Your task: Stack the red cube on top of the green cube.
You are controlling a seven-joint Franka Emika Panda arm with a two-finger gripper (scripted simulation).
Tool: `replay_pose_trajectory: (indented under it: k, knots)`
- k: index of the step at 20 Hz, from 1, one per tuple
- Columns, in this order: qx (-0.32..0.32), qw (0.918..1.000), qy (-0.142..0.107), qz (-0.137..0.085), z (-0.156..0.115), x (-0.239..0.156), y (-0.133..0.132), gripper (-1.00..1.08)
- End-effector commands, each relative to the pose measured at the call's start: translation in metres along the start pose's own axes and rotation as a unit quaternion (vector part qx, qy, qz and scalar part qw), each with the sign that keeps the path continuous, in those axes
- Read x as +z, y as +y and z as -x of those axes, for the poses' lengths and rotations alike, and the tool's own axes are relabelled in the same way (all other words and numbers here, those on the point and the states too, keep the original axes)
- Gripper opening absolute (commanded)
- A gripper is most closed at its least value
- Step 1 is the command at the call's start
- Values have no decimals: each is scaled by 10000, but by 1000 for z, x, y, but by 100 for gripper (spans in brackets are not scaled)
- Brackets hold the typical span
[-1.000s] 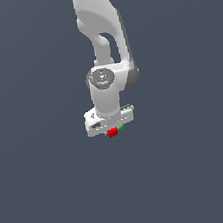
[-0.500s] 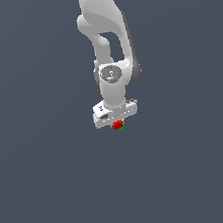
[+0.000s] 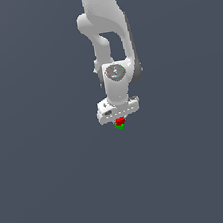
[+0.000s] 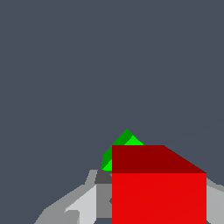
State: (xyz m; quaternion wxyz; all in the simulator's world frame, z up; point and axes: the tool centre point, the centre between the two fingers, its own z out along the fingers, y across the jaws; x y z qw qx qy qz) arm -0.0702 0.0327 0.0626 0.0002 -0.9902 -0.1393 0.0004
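The red cube [image 3: 120, 121] sits between the fingers of my white gripper [image 3: 120, 122], which is shut on it. Directly under it the green cube [image 3: 120, 127] shows as a small green edge, the two nearly or just touching. In the wrist view the red cube [image 4: 158, 188] fills the near part of the picture, held between grey fingers [image 4: 81, 203], and a corner of the green cube [image 4: 123, 142] peeks out behind it. Most of the green cube is hidden by the red one.
The white arm [image 3: 108, 38] rises above the gripper. All around is a plain dark grey surface [image 3: 53, 183] with no other object in view.
The gripper with the red cube has moved toward the exterior view's right and slightly up in the picture. The green cube now shows right beneath the red one.
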Motion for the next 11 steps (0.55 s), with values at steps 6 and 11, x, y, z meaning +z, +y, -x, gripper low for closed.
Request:
replay_pose_trajectory:
  k: [6,11]
  knots:
    - [3,10000,6,2,1,1,-1,100]
    - [3,10000,6,2,1,1,-1,100]
